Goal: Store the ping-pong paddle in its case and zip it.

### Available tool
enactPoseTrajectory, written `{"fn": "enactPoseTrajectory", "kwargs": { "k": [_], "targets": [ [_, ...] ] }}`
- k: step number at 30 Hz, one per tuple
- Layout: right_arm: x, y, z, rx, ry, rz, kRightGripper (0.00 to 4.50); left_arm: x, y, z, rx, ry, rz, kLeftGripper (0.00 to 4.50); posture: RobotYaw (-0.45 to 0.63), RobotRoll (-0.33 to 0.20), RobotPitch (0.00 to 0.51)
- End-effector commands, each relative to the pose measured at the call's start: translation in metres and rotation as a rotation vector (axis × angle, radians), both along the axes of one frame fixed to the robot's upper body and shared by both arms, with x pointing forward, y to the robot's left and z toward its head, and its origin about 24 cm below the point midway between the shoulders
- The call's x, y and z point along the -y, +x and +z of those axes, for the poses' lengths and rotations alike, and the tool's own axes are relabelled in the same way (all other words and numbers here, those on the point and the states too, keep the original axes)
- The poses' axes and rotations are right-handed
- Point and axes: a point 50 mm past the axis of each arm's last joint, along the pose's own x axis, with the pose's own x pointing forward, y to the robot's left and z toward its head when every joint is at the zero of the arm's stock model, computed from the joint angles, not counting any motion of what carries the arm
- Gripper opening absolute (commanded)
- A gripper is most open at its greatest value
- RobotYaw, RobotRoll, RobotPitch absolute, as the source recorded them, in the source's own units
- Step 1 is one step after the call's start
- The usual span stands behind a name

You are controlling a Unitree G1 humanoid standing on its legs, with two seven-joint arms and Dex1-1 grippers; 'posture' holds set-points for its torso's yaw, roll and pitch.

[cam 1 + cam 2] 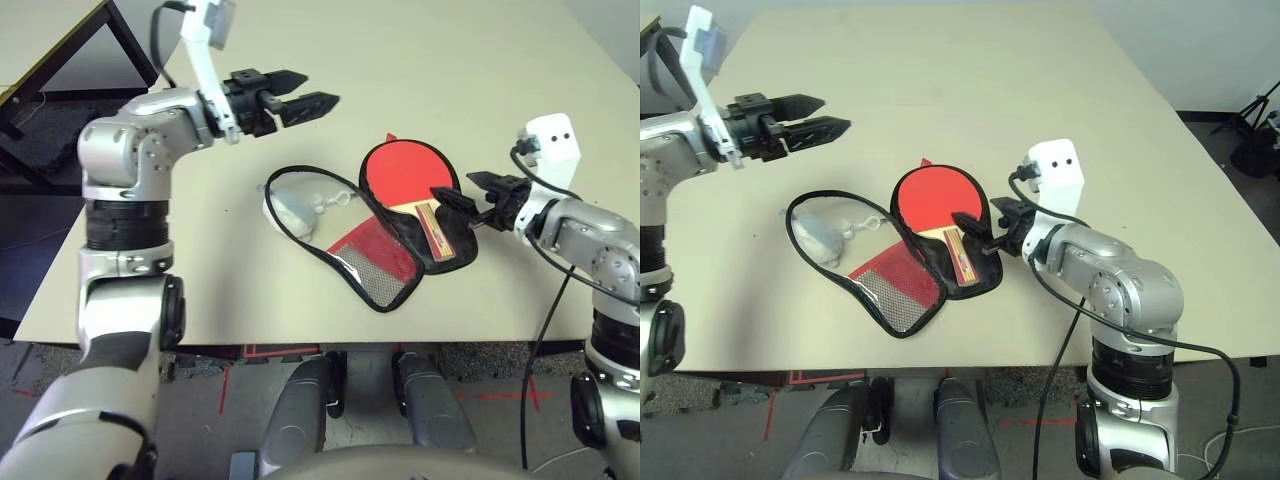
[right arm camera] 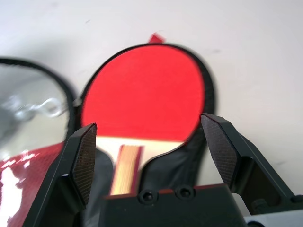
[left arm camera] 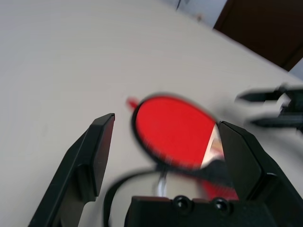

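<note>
The ping-pong paddle (image 1: pixel 405 172) lies face up in the black-lined half of the case (image 1: pixel 373 252), its wooden handle (image 1: pixel 436 229) pointing toward the table's front edge. The case's other half is spread open to the left, with its red mesh pocket facing up. My right gripper (image 1: pixel 455 187) is open, low beside the paddle's right edge near the handle; in the right wrist view its fingers (image 2: pixel 85 156) frame the red face (image 2: pixel 144 94). My left gripper (image 1: pixel 320 90) is open and raised above the table behind the case, apart from it. The paddle (image 3: pixel 173 130) shows between the fingers in the left wrist view.
A pale grey pouch (image 1: pixel 291 211) with a small metal ring lies inside the open flap's black zipper outline. The beige table (image 1: pixel 450 60) has bare room behind and to the left. A dark frame (image 1: pixel 60 70) stands off the table's left. A black cable (image 1: pixel 548 330) hangs from my right arm.
</note>
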Motion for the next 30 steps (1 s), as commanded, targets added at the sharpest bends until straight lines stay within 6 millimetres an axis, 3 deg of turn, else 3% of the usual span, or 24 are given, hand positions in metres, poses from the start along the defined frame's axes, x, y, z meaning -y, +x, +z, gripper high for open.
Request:
{"fn": "enactPoseTrajectory", "kwargs": {
  "k": [1, 19, 25, 30],
  "targets": [
    [0.007, 0.002, 0.001, 0.021, -0.011, -0.036, 4.49, -0.017, -0.008, -0.021, -0.070, 0.068, -0.021, 4.50, -0.08, 0.000, 0.174],
    [0.020, 0.003, 0.001, 0.031, -0.023, -0.086, 4.49, -0.044, -0.070, -0.041, -0.246, 0.278, -0.334, 4.50, -0.08, 0.000, 0.192],
    [0.020, 0.003, 0.002, 0.030, -0.027, -0.083, 4.49, -0.048, -0.073, -0.041, -0.275, 0.310, -0.327, 4.50, -0.08, 0.000, 0.196],
    [0.019, 0.005, 0.003, 0.032, -0.024, -0.082, 4.49, -0.038, -0.072, -0.063, -0.301, 0.345, -0.351, 4.50, -0.08, 0.000, 0.197]
  ]
}}
